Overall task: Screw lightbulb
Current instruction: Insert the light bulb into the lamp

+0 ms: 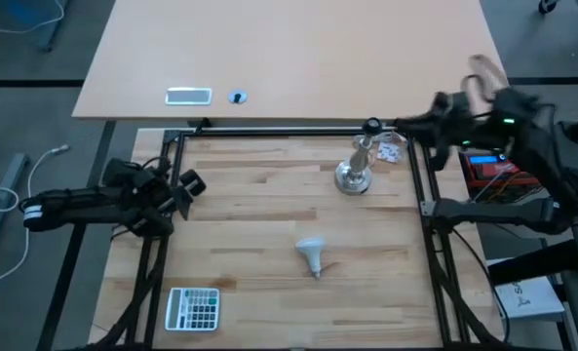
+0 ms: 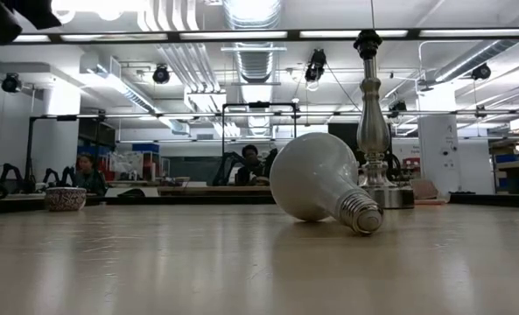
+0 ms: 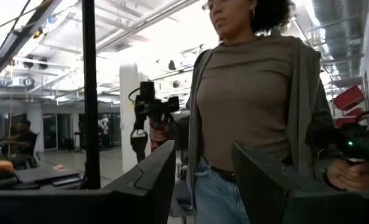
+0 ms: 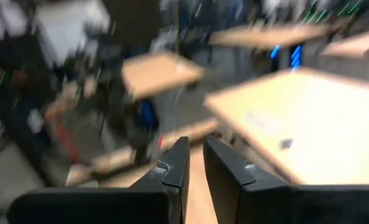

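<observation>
Dark fingers of the left end effector (image 3: 203, 186) stand well apart in the left wrist view, with nothing between them; they face a person (image 3: 252, 93) standing beyond the desk. From above, that left end effector (image 1: 186, 185) sits at the desk's left edge, just inside the black frame rail (image 1: 162, 224), clear of everything on the wood. The right end effector (image 4: 195, 163) shows only a narrow gap between its fingers in its own wrist view and holds nothing; the high view places it (image 1: 405, 125) at the far right corner, near the stand's top.

The low view shows the lightbulb (image 2: 320, 184) lying on its side, screw base toward the right, in front of the silver stand (image 2: 373, 122). Overhead, the lightbulb (image 1: 311, 253) lies near the middle of the desk (image 1: 250, 214), well apart from both arms, with the stand (image 1: 357, 168) farther back and to the right. A calculator (image 1: 193, 308) lies at the near left. Bare wood spreads around the bulb on every side.
</observation>
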Robot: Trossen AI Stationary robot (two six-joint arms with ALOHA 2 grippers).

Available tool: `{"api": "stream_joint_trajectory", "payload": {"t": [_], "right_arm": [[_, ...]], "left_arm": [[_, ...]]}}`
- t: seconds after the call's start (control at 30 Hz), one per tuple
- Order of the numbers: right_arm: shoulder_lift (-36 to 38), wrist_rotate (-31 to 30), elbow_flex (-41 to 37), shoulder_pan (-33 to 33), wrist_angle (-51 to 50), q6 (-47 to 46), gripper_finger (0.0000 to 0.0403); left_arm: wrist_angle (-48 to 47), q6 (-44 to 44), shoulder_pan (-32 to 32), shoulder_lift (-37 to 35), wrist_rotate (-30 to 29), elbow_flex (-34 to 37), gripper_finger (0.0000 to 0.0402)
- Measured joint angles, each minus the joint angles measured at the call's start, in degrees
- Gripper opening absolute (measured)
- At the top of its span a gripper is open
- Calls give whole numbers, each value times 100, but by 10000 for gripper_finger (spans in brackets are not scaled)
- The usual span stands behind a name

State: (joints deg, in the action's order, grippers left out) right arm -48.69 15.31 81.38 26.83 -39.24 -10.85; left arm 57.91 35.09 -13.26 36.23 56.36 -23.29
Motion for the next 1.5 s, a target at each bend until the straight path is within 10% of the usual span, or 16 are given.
{"api": "stream_joint_trajectory", "payload": {"t": [0.53,0.97,1.5], "right_arm": [[634,1018,-3641,-90,3598,-639,74],[2691,577,-4969,-271,2376,-1477,58],[2867,404,-4979,-271,544,-1538,47]], "left_arm": [[9,-1368,2,848,-207,-17,123],[-101,52,-36,1422,-1855,-219,123],[-442,2909,-89,3825,425,-1382,154]]}}
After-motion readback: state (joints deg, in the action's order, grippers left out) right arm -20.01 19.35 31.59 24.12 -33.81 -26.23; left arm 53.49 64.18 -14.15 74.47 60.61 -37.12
